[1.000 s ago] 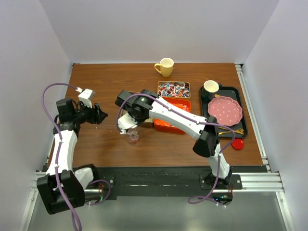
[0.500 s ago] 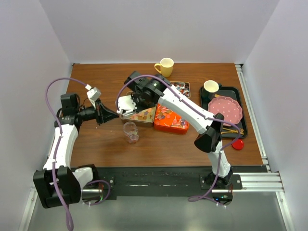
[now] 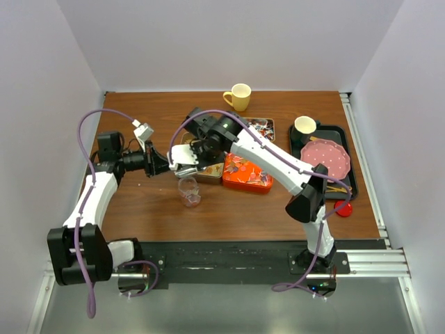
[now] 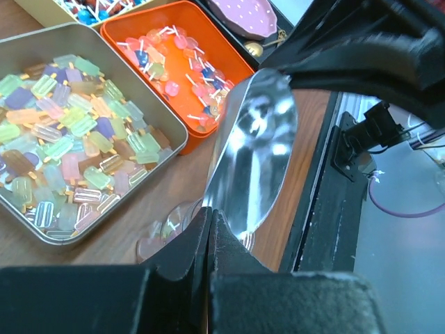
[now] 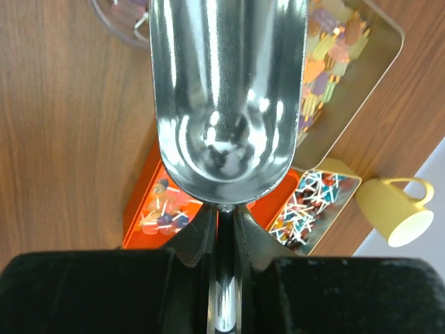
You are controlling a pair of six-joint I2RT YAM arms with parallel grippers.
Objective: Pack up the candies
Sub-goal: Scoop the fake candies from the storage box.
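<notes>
The candies lie in three tins: pastel pieces in a silver tin, orange-red ones in an orange tin, red-blue-white ones in a far tin. My right gripper is shut on the handle of a metal scoop, whose bowl is empty and hangs by the silver tin's left edge, above a clear cup. My left gripper is shut with nothing between its fingers, just left of the scoop. The cup shows partly behind the left fingertips.
A yellow mug stands at the back. At the right, a black tray carries a pink dotted plate and a white cup. A red lid lies near the tray's front corner.
My left gripper has shut and swung right toward the scoop. My right arm lifted the scoop from beside the cup over the silver tin, then brought it back to the tin's left edge.
</notes>
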